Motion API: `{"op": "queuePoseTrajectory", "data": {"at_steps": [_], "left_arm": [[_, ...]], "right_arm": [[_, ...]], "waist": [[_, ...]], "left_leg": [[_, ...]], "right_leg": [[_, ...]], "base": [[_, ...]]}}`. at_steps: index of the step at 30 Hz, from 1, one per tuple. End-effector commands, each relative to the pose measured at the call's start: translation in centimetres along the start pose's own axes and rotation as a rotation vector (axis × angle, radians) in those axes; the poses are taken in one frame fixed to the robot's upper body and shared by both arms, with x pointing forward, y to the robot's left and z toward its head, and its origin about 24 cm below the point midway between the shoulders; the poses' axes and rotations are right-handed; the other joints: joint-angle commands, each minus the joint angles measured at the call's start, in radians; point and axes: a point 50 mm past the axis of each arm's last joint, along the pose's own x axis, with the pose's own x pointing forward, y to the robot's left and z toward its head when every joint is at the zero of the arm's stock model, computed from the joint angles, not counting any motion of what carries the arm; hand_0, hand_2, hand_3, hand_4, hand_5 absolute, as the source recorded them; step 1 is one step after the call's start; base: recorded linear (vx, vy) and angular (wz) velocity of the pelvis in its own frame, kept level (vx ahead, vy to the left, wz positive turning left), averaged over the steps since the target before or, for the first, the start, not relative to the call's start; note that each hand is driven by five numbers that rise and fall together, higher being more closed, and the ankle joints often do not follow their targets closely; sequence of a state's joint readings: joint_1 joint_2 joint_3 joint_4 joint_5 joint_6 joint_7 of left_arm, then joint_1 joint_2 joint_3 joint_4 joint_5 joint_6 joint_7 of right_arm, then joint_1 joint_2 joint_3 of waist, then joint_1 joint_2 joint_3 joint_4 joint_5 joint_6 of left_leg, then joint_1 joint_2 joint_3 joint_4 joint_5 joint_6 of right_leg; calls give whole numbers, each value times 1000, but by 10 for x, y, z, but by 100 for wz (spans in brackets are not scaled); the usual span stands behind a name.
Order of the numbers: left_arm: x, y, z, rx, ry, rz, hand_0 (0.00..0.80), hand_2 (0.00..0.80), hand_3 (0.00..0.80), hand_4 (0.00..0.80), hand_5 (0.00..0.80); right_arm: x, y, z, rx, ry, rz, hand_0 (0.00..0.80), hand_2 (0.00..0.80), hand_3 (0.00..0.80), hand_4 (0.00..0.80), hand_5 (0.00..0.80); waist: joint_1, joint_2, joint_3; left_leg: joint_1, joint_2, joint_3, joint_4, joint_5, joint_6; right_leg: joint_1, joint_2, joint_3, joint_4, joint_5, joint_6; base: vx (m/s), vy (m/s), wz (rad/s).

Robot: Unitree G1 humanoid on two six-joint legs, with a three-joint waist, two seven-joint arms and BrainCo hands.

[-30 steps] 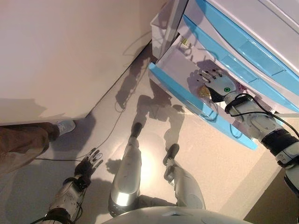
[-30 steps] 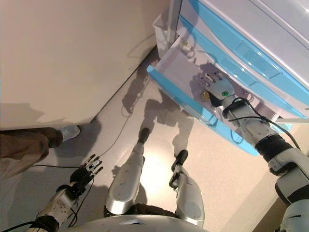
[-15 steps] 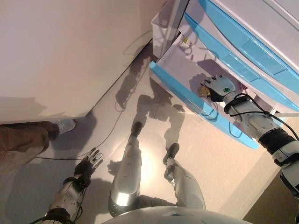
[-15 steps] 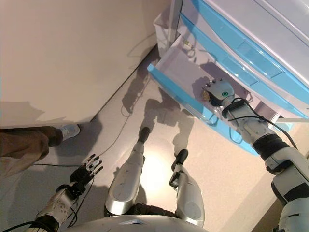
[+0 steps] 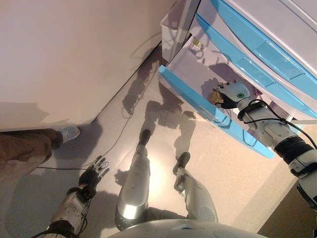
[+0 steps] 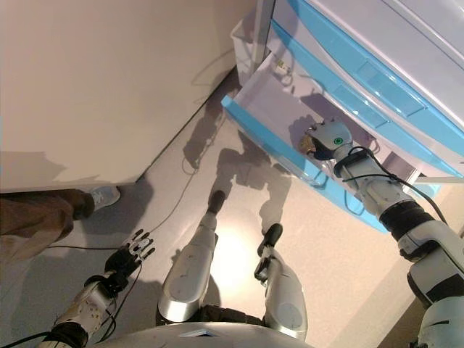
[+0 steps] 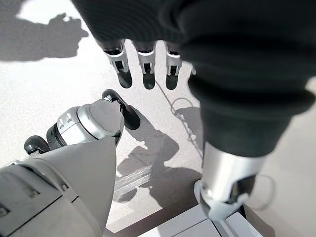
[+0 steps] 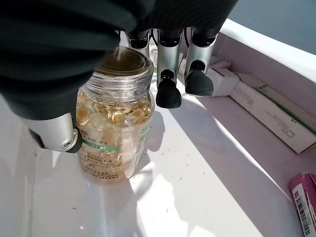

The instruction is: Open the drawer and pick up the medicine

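Observation:
The lowest drawer (image 5: pixel 187 94), white with a light blue front, stands pulled open. My right hand (image 5: pixel 232 94) is inside it, with fingers and thumb curled round the medicine, a clear jar of golden capsules (image 8: pixel 114 116). The jar stands upright on the drawer floor (image 8: pixel 197 187). It shows as a yellow patch under the hand in the left eye view (image 5: pixel 215 98). My left hand (image 5: pixel 94 173) hangs low near the floor at the lower left, fingers (image 7: pixel 145 74) straight and empty.
In the drawer lie a long white box (image 8: pixel 269 116), a white tube (image 8: pixel 223 81) and a purple pack (image 8: pixel 303 197). Shut blue-fronted drawers (image 5: pixel 257 54) sit above. A person's leg (image 5: pixel 22 151) and shoe (image 5: pixel 69 133) are at the left, by a pale wall (image 5: pixel 74 54).
My right hand's fingers were spread flat over the jar a second ago. They have curled round it. The left hand has not moved.

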State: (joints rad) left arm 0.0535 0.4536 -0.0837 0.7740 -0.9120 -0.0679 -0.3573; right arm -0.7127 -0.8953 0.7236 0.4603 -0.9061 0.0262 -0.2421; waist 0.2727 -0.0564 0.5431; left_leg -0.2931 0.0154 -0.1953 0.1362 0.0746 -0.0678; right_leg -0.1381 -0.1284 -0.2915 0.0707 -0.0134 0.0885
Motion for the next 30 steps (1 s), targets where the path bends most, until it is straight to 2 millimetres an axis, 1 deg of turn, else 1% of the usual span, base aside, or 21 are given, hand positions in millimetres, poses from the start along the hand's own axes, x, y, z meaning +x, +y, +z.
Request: {"op": "queuePoseTrajectory", "data": {"at_steps": [1,8,14,15,19,21,23,24,30], "left_arm": [[-12,13,-1,24,22,18,0,0,0,0,0],[-14,14,0,23,15,19,0,0,0,0,0],[-18,17,-2,16,14,27,0,0,0,0,0],[-20,18,-4,14,14,30,0,0,0,0,0],[-21,18,-6,7,15,37,0,0,0,0,0],[-23,19,-10,-1,19,45,0,0,0,0,0],[-24,19,-12,-4,23,48,0,0,0,0,0],[-25,20,-14,-9,25,54,0,0,0,0,0],[-29,21,-22,-26,35,74,0,0,0,0,0]], "right_arm": [[4,-18,-5,-57,-19,-67,800,800,800,800,800],[3,-36,-7,-64,-41,-115,800,800,800,800,800],[-5,-69,-5,-51,-88,-194,800,800,800,800,800],[-8,-78,-3,-55,-105,-214,800,800,800,800,800],[-19,-98,-1,-65,-149,-269,800,800,800,800,800],[-27,-112,2,-69,-176,-297,800,800,800,800,800],[-33,-119,4,-74,-191,-315,800,800,800,800,800],[-37,-125,5,-78,-207,-332,800,800,800,800,800],[-56,-143,10,-51,-270,-386,800,800,800,800,800]], "waist": [[-1,-15,-23],[-8,-23,-23],[-23,-33,-39],[-29,-36,-47],[-44,-46,-69],[-56,-52,-87],[-61,-55,-97],[-68,-59,-107],[-90,-69,-147]], "left_leg": [[-60,-66,24,95,-115,65],[-36,-61,33,78,-115,65],[0,-54,47,53,-117,63],[7,-51,51,48,-118,62],[35,-44,65,26,-120,62],[50,-39,74,16,-121,61],[58,-37,80,12,-123,61],[65,-34,85,10,-125,61],[94,-24,102,-8,-129,60]], "right_leg": [[-66,19,21,42,53,22],[-50,21,29,35,54,26],[-26,24,48,21,55,32],[-22,25,52,18,54,34],[-6,28,66,7,53,38],[3,30,75,0,52,40],[9,32,82,-4,51,41],[14,32,86,-6,49,42],[33,37,108,-19,48,45]], "base": [[0,0,0],[0,0,0],[0,5,-6],[6,11,-14],[17,9,-14],[18,11,-16],[15,11,-16],[18,10,-10],[15,6,-14]]}}
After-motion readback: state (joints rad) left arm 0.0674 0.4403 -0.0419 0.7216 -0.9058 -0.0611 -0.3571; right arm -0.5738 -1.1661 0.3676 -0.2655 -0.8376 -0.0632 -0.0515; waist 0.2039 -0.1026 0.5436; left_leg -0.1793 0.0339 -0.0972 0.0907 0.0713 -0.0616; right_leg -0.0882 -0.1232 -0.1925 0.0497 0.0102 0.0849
